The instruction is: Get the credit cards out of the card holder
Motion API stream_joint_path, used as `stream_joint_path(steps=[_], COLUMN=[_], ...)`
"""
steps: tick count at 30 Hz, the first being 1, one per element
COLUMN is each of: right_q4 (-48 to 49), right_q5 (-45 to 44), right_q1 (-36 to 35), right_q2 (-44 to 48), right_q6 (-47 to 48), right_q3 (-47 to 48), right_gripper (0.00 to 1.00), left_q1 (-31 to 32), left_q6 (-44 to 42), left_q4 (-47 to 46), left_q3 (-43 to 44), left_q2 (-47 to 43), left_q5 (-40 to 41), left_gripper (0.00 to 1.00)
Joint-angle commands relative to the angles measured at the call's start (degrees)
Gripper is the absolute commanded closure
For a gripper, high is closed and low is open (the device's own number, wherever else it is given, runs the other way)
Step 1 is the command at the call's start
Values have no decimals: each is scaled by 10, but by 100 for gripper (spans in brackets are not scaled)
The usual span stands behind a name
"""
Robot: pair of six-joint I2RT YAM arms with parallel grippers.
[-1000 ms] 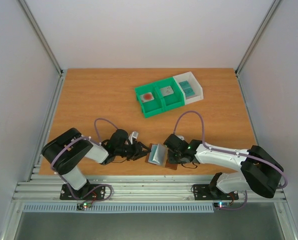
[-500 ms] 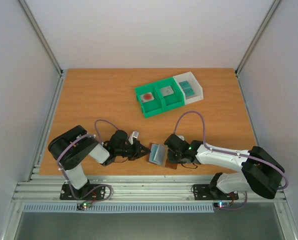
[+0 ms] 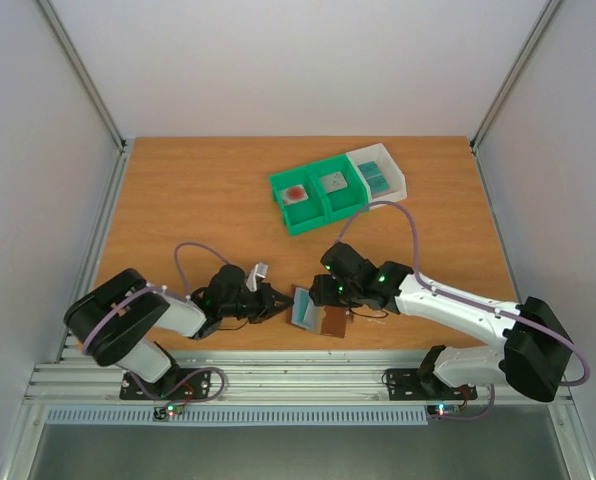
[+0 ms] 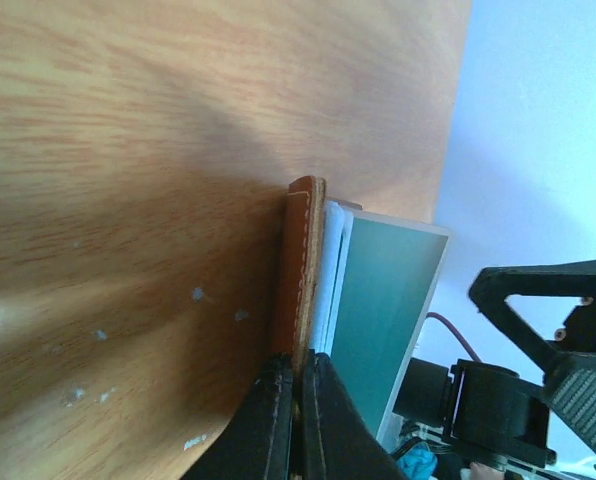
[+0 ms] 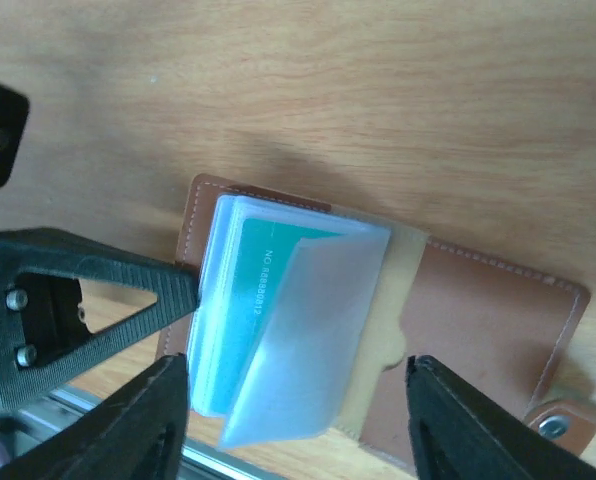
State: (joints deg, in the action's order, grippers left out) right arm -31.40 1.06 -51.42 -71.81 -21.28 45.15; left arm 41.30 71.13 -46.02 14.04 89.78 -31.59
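The brown leather card holder (image 3: 333,322) lies open near the table's front edge, its left panel raised on edge. Clear sleeves stand up from it, and a teal credit card (image 5: 268,300) with white numbers sits inside them. My left gripper (image 4: 300,362) is shut on the edge of the raised leather panel (image 4: 300,270), with the teal credit card (image 4: 383,320) just beside it. My right gripper (image 5: 298,420) hangs open above the card holder (image 5: 478,340), one finger on either side of the sleeves and touching nothing. From above, the left gripper (image 3: 281,305) is left of the holder and the right gripper (image 3: 326,293) over it.
Green bins (image 3: 318,195) holding a red-spotted tile and a grey tile stand at the back centre. A white bin (image 3: 378,172) with teal pieces adjoins them on the right. The table's front edge and metal rail (image 3: 278,375) run just in front of the holder.
My left gripper has shut on the holder's left panel and pulled it slightly left. My right gripper has opened and risen off the right panel, leaving the brown leather uncovered.
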Motion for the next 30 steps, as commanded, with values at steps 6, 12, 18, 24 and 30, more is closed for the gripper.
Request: stream_joint_path(steps=[6, 12, 18, 24, 30], right_q4=[38, 15, -36, -57, -63], right_q5=[61, 47, -6, -62, -31], right_q1=[-6, -6, -4, -3, -3], right_q2=[-66, -106, -111, -100, -87], right_q6=[-40, -24, 2, 6, 44], right_q3=[40, 58, 51, -3, 5], right_gripper=[31, 33, 44, 56, 56], left_q1=[3, 2, 3, 3, 3], left_q6=[-53, -76, -82, -80, -82], left_q4=[158, 219, 221, 231, 229], left_q3=[-17, -16, -14, -15, -13], left_q2=[-160, -211, -211, -211, -214], left_q5=[92, 114, 111, 118, 120], left_gripper=[100, 100, 99, 100, 100])
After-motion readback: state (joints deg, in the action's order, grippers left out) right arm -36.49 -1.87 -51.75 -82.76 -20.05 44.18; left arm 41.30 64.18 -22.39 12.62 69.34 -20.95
